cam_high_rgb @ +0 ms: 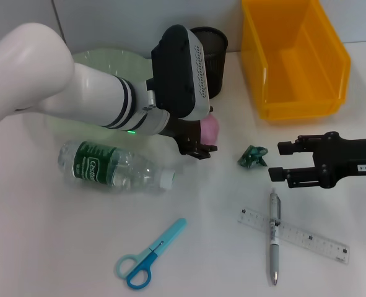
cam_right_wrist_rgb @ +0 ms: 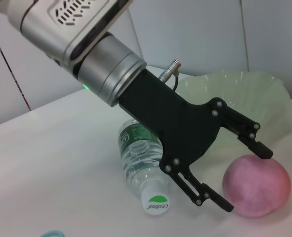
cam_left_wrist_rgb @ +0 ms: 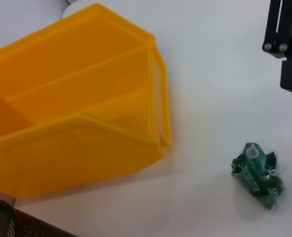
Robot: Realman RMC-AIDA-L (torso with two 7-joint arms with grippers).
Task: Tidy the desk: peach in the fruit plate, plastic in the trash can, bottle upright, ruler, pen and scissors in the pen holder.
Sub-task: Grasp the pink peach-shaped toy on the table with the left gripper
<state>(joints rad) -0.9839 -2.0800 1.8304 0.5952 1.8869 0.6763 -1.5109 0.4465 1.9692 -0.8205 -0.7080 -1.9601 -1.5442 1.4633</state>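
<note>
The pink peach (cam_high_rgb: 210,129) rests on the white desk (cam_high_rgb: 40,247) just off the pale-green fruit plate (cam_high_rgb: 102,59). My left gripper (cam_high_rgb: 201,146) is open, with a finger on either side of the peach (cam_right_wrist_rgb: 257,185); I cannot tell if they touch it. The crumpled green plastic (cam_high_rgb: 252,156) lies just ahead of my open right gripper (cam_high_rgb: 277,161). The bottle (cam_high_rgb: 111,166) lies on its side. Near the front are the blue scissors (cam_high_rgb: 148,257) and the pen (cam_high_rgb: 274,235) lying across the clear ruler (cam_high_rgb: 306,238). At the back stand the black pen holder (cam_high_rgb: 212,46) and the yellow trash can (cam_high_rgb: 294,55).
My left arm's white forearm (cam_high_rgb: 59,93) hides much of the plate. The left wrist view shows the trash can (cam_left_wrist_rgb: 76,118) with the plastic (cam_left_wrist_rgb: 257,175) on bare desk beside it. In the right wrist view the plate (cam_right_wrist_rgb: 244,98) lies behind the peach, and the bottle (cam_right_wrist_rgb: 136,153) points its cap forward.
</note>
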